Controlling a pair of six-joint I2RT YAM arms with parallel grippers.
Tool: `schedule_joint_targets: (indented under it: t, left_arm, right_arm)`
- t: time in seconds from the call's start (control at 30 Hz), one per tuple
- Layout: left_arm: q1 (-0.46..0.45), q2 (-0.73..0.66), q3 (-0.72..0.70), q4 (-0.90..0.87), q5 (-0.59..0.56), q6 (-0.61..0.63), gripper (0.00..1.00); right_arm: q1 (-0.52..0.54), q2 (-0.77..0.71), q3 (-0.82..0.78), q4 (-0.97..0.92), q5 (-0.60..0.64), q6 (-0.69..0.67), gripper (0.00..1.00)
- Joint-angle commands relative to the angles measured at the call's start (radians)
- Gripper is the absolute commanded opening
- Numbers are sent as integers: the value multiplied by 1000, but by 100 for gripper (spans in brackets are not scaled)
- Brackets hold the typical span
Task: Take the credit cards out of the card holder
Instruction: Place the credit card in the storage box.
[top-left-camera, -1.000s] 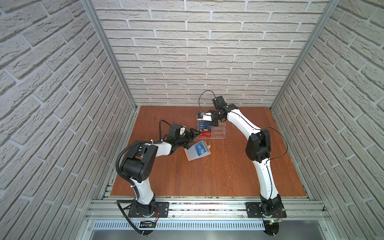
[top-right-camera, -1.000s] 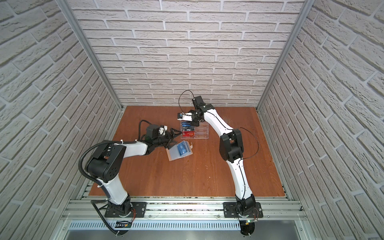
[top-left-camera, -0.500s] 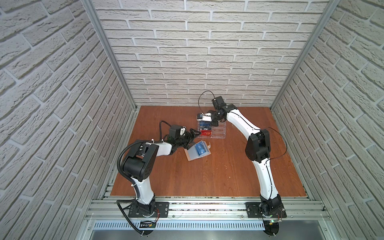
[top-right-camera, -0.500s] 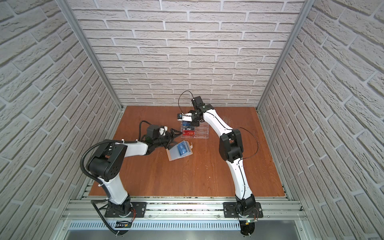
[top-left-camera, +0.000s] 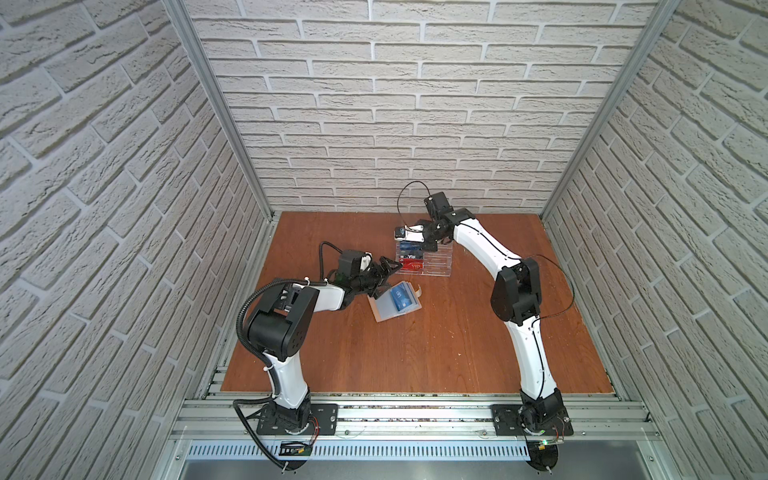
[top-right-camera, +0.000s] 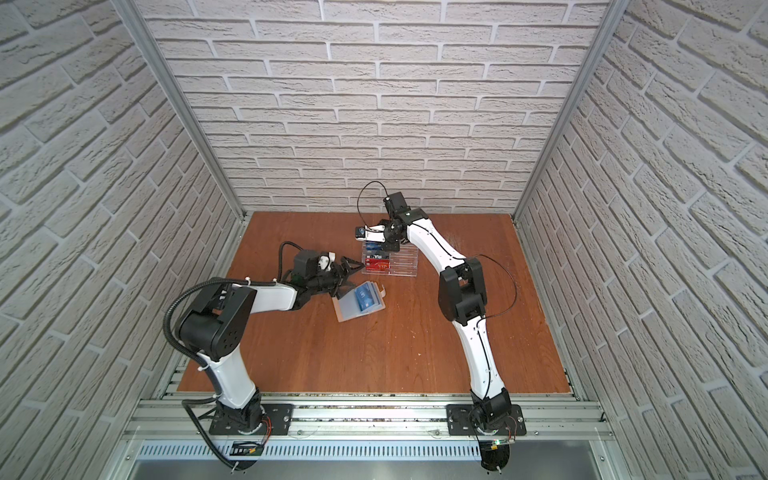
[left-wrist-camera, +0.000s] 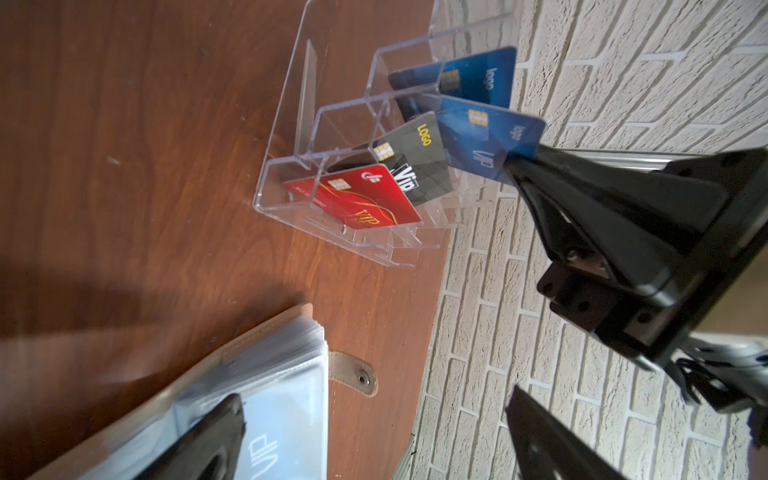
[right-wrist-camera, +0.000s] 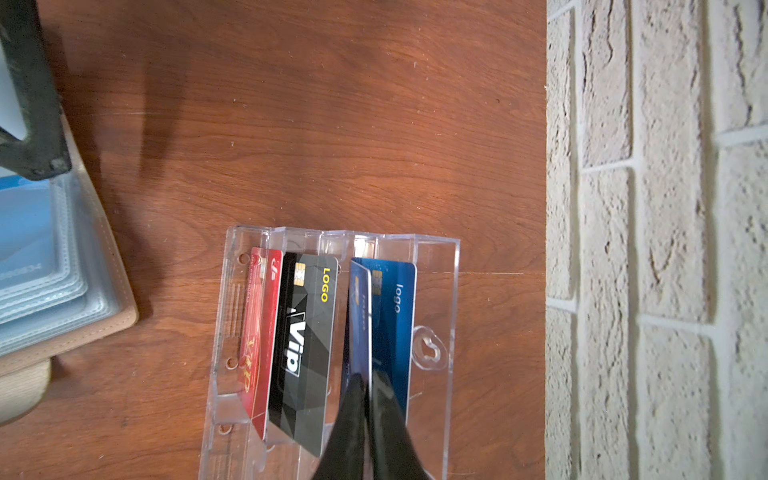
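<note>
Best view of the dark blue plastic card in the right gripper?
Left wrist: the dark blue plastic card faces it, chip and lettering readable, right gripper on its corner. Right wrist: edge-on; top views: too small.

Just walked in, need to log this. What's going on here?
The right gripper is shut on a blue card, holding it in the clear rack, which also has a second blue card, a black card and a red card. The left gripper is open, one finger at the open card holder, where a third blue card sits in a sleeve.
</note>
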Motion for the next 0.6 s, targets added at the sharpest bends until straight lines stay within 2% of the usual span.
schedule_joint_targets:
  t: [0.0, 0.33, 0.57]
  left_arm:
    - [1, 15, -6, 57, 9, 0, 98]
    - [2, 8, -9, 62, 7, -3, 98]
    - [5, -37, -11, 23, 3, 18, 98]
  right_arm:
    - [-1, -12, -16, 26, -10, 1, 12]
    - [-1, -19, -16, 32, -10, 12, 13]
    - [0, -85, -48, 52, -40, 66, 14]
